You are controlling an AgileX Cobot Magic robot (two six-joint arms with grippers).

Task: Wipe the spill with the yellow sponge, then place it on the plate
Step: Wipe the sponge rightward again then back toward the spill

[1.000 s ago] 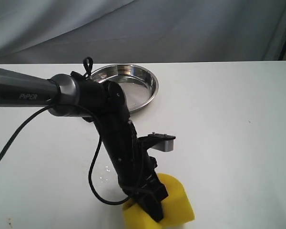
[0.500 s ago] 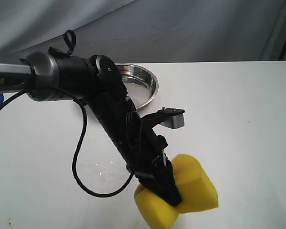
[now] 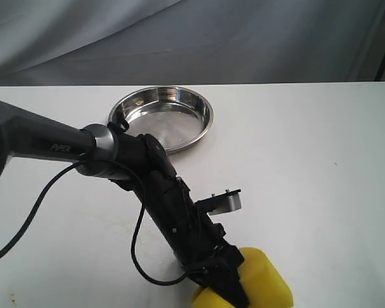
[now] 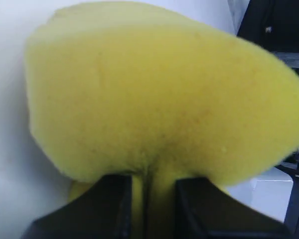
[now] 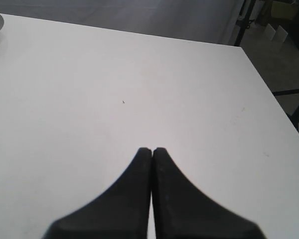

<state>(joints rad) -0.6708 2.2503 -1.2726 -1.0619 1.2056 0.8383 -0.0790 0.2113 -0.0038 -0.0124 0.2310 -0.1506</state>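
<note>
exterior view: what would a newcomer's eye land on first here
The bright yellow sponge at the bottom of the view, pinched in the left gripper at the end of a black arm that slants across the white table. Next, the shiny empty steel plate toward the table's far edge, left of centre.

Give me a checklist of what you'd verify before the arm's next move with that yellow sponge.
1. Left gripper grips the yellow sponge: ok, foam pinched between shut jaws.
2. Plate free to receive it: ok, nothing lies in it.
3. Spill wiped away: cannot tell, the left arm hides part of the table.
4. Sponge touching the table: cannot tell.
5. Right gripper clear of the path: ok, shut, away from the sponge.
</note>
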